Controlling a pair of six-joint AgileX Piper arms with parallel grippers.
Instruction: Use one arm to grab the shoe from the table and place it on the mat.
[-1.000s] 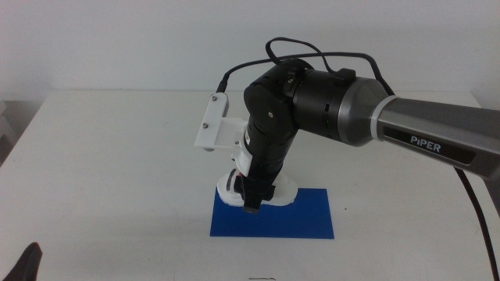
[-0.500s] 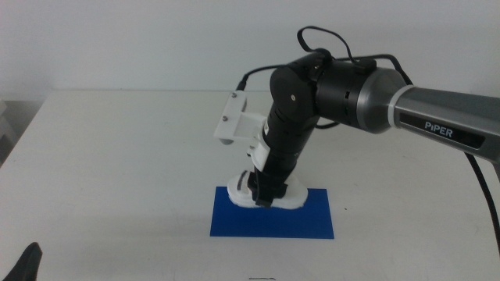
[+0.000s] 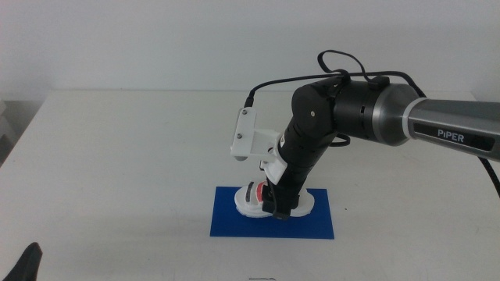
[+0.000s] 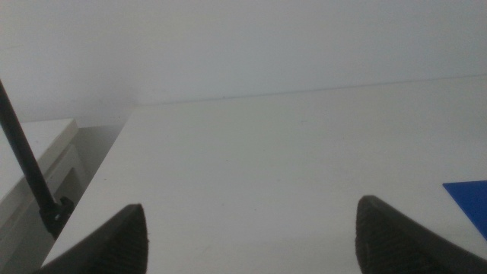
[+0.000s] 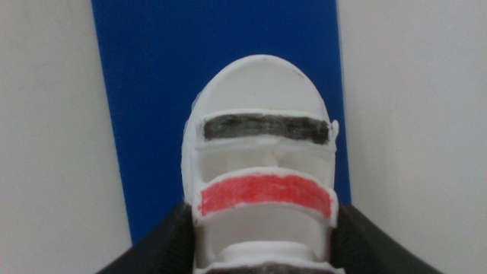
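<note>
**White table with a blue mat**

The table (image 3: pixel 117 164) is a plain white rectangle reaching back to a pale wall. A flat blue mat (image 3: pixel 312 222) lies directly on it, toward the front edge and about midway across. Bare white tabletop surrounds the mat on all sides, widest behind it and to its left.

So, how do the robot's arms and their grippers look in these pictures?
The right arm has glossy black joints and a grey link with white "PIPER" lettering. A black cable loops above it, and a white bracket sits at the wrist. The right gripper has two dark jaws. Of the left arm only the left gripper shows, with dark rounded jaws, seen as a black tip in the middle view.
</note>
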